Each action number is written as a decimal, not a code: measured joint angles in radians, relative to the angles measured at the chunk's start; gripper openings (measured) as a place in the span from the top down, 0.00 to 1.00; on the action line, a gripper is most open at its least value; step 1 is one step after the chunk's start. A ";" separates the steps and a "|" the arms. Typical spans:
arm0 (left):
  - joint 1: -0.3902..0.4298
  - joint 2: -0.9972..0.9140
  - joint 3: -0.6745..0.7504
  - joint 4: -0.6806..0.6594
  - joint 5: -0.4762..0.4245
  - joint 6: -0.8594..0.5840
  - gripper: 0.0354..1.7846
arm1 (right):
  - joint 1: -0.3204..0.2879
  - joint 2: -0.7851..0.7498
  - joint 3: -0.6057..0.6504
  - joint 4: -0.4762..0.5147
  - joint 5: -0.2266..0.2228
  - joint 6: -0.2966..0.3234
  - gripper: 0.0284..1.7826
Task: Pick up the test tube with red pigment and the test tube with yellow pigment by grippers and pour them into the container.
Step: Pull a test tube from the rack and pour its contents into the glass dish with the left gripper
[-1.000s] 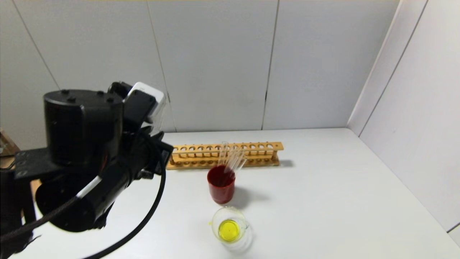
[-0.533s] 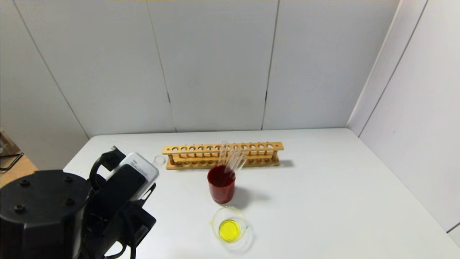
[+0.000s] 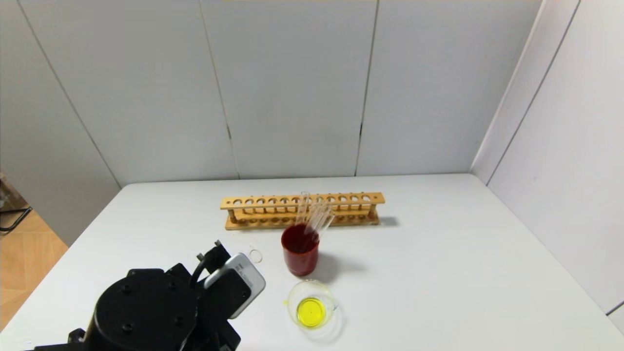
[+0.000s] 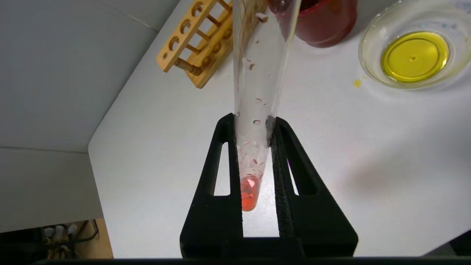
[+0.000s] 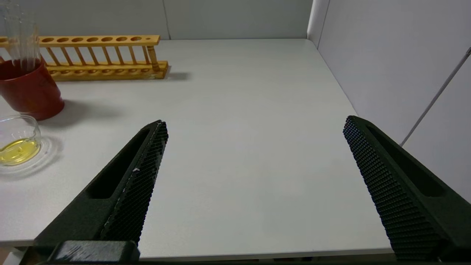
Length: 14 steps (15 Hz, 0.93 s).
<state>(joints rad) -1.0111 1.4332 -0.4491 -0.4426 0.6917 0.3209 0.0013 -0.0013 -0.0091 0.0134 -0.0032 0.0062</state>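
Left pincer (image 4: 254, 123): my jaws are clamped on the test tube with red pigment (image 4: 257, 92), gripping its lower part with the rounded end lying between my fingers (image 4: 220, 162).
Where the red tube is: in my left pincer, well above the near-left tabletop (image 3: 438, 273); its open mouth (image 3: 255, 255) shows just past my wrist in the head view, short of the container (image 3: 312, 308).
Container: a low glass cup holding a pool of yellow liquid, standing in front of the dark red beaker.
Yellow tube: I cannot pick it out; clear tubes (image 3: 314, 214) stand leaning in the beaker, before the wooden rack (image 3: 302, 209).
Right pincer (image 5: 254, 162): fingers spread wide over the near-right tabletop, holding nothing, idle.
Handling, as I judge it: thin glass, light, stiff, slick and breakable, with wet streaks inside. A hard squeeze could crack it; a loose one could let it slide when tipped.
Where to hold: low on the tube as now, so the mouth stays free to reach over the cup rim.
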 joint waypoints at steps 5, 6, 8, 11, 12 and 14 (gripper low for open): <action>-0.028 0.100 -0.007 -0.069 0.000 0.208 0.85 | 0.000 0.000 0.000 0.000 0.000 0.000 0.02; -0.029 0.122 -0.008 -0.089 -0.001 0.247 0.85 | 0.000 0.000 0.000 0.000 0.000 0.000 0.02; -0.028 0.167 -0.011 -0.137 -0.002 0.317 0.85 | 0.000 0.000 0.000 0.000 0.000 0.000 0.02; -0.010 0.205 -0.013 -0.175 -0.002 0.441 0.85 | 0.000 0.000 0.000 0.000 0.000 0.000 0.02; 0.000 0.208 -0.017 -0.177 -0.003 0.493 0.85 | 0.000 0.000 0.000 0.000 0.000 0.000 0.02; 0.010 0.211 -0.027 -0.179 -0.005 0.564 0.85 | 0.000 0.000 0.000 0.000 0.000 0.000 0.02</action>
<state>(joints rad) -1.0011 1.6438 -0.4762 -0.6211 0.6864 0.8847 0.0009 -0.0013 -0.0091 0.0134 -0.0032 0.0057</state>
